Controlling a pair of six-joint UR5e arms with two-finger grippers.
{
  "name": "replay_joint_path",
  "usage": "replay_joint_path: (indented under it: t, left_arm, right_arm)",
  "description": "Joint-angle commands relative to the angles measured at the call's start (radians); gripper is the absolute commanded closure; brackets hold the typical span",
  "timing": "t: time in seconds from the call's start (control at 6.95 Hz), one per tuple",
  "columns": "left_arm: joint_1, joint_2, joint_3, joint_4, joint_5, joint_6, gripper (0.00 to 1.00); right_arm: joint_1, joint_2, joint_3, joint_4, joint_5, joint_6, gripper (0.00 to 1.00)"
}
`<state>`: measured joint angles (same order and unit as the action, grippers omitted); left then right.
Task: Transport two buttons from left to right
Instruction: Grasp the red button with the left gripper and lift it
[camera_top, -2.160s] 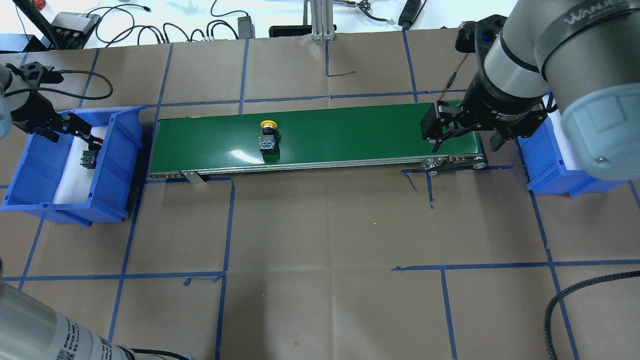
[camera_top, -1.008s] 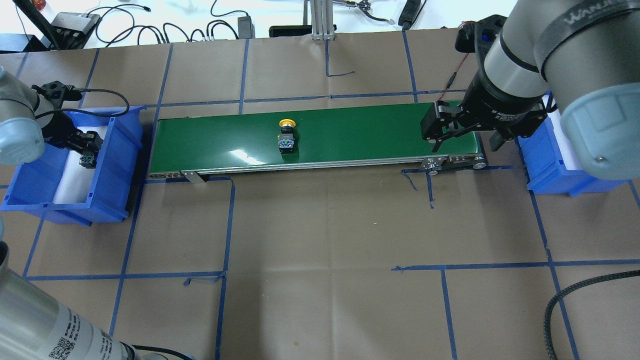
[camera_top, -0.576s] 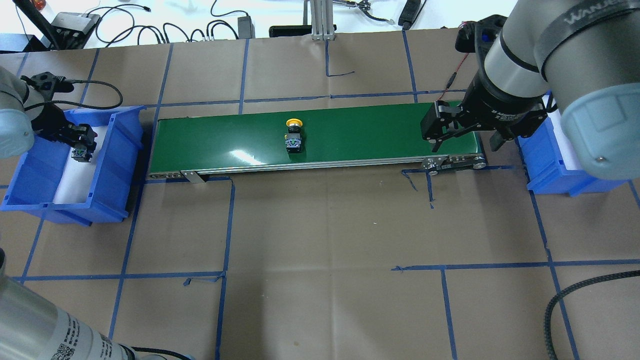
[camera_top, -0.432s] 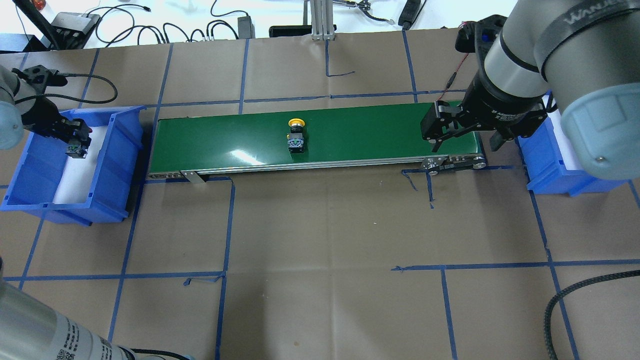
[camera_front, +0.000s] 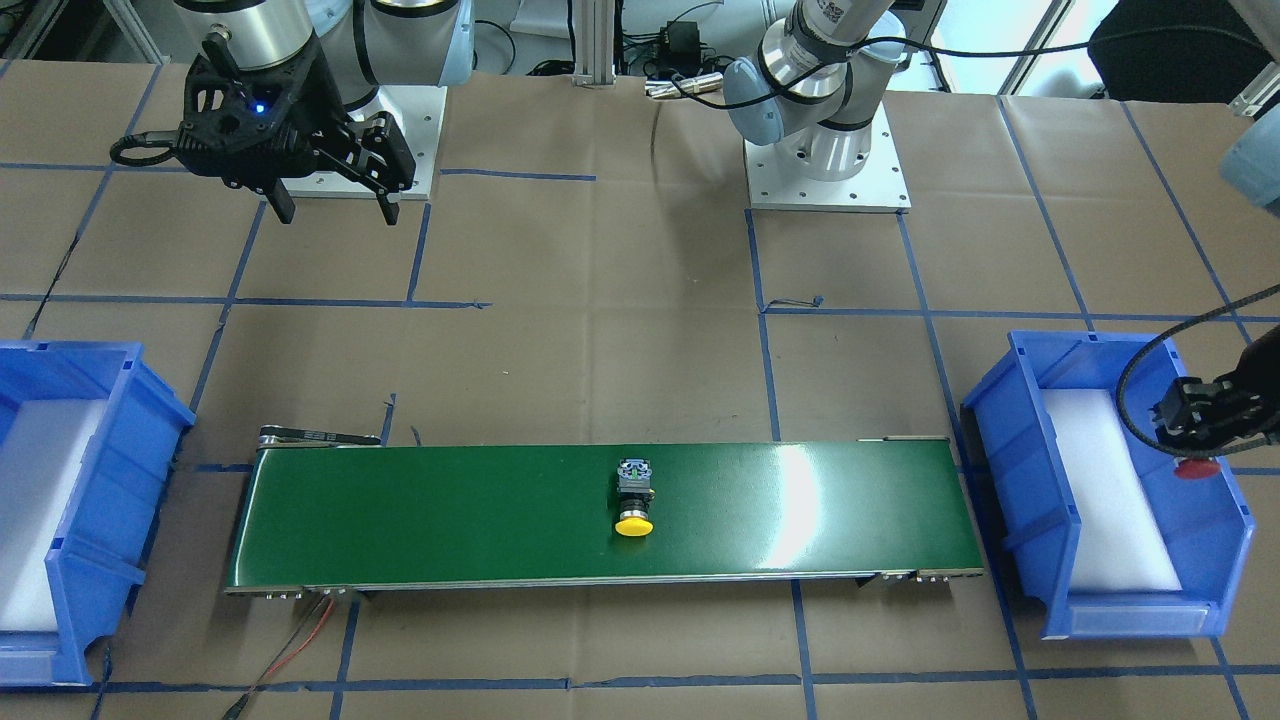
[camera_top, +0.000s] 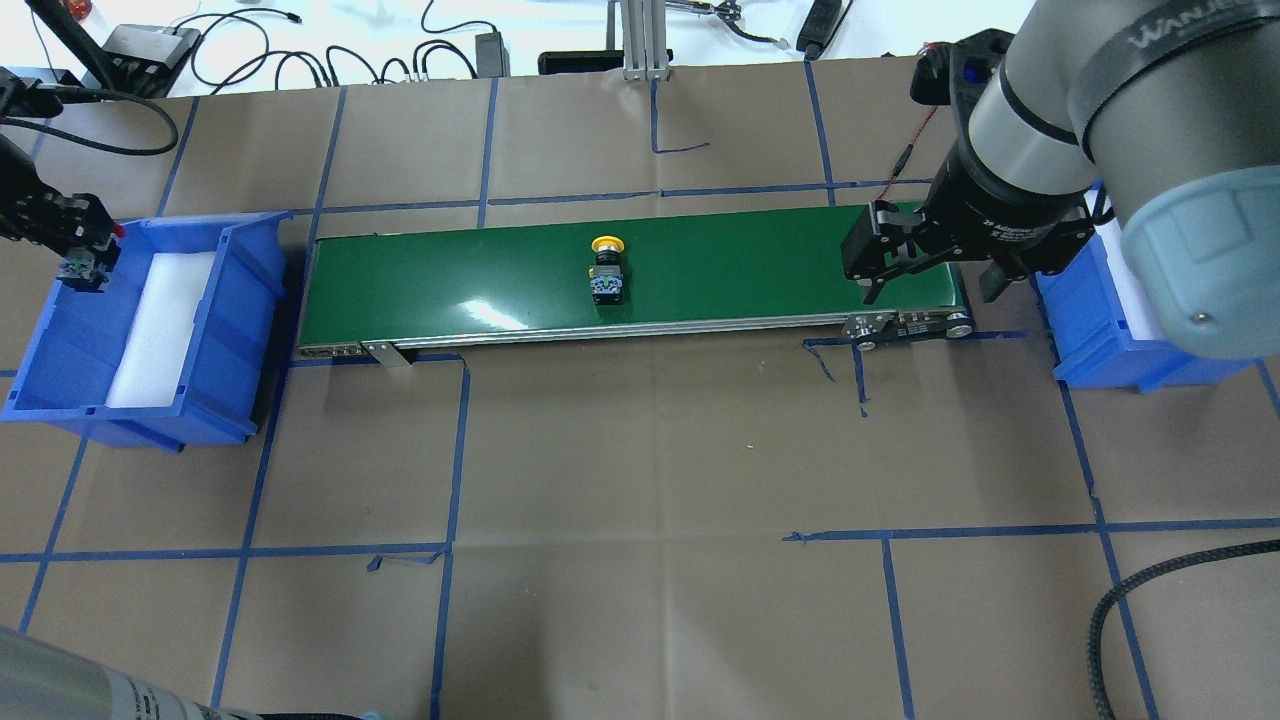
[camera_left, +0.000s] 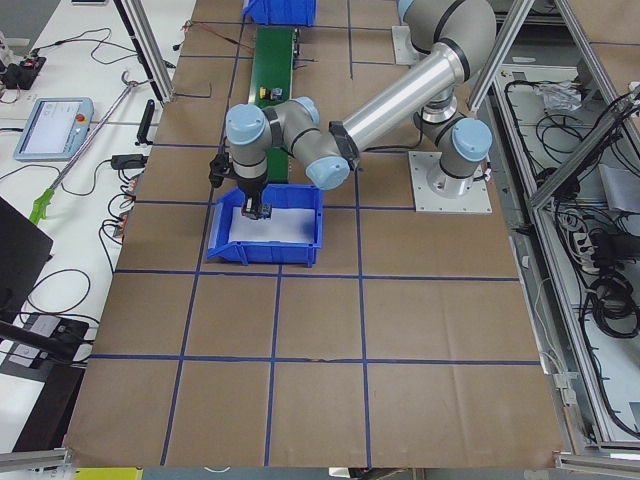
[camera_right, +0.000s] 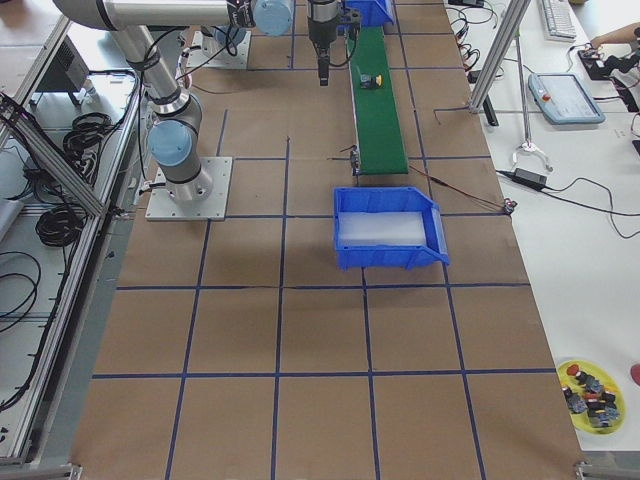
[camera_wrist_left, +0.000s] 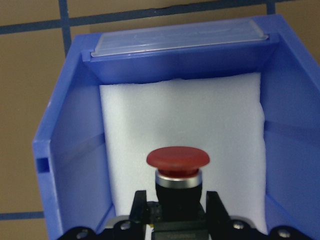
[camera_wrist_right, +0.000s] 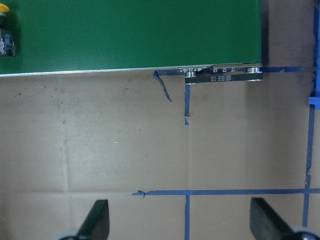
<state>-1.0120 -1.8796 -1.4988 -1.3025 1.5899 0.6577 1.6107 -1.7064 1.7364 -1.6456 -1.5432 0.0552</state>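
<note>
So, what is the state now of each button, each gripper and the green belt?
yellow button: lying on its side near the belt's middle, cap pointing away from the robot.
red button: gripped, lifted over the left blue bin.
left gripper: shut on the red button.
right gripper: open, holding nothing.
green belt: carrying only the yellow button.

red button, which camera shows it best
The left wrist view: the red button is large, cap and body clear, gripped in the left hand above the blue bin. Front-facing shows only its red cap; overhead and exterior left, a speck; the rest, nothing.
</note>
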Motion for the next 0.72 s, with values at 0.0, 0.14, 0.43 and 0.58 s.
replay_joint_path:
  t: [0.0, 0.14, 0.43, 0.58]
  left_arm:
    - [-0.029, 0.065, 0.019, -0.102, -0.001, -0.056, 0.92]
    - [-0.083, 0.074, 0.017, -0.104, -0.005, -0.103, 0.92]
    - [-0.254, 0.074, 0.014, -0.103, -0.007, -0.341, 0.92]
    - [-0.336, 0.070, 0.011, -0.101, -0.001, -0.459, 0.92]
  right_arm:
    - [0.000, 0.001, 0.000, 0.000, 0.000, 0.000, 0.00]
    - [0.000, 0.005, 0.000, 0.001, 0.000, 0.000, 0.00]
    - [0.000, 0.008, -0.001, -0.003, 0.002, 0.002, 0.00]
    - [0.000, 0.008, 0.000, 0.001, 0.002, 0.000, 0.00]
